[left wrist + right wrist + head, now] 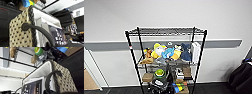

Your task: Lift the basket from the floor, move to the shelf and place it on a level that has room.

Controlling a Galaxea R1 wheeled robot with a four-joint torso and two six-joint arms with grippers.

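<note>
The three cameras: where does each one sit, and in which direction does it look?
Head view: high on the robot, looking forward and down at the shelf against a white wall; its top level is bare.
Left wrist view: on the left arm's wrist, close beside the basket, looking along its woven wall and the gripper's dark curved finger.
Right wrist view: on the right arm's wrist, close to the basket's other end, with the shelf behind.
Shared: both wrist views show the basket; the head and right wrist views show the shelf.
</note>
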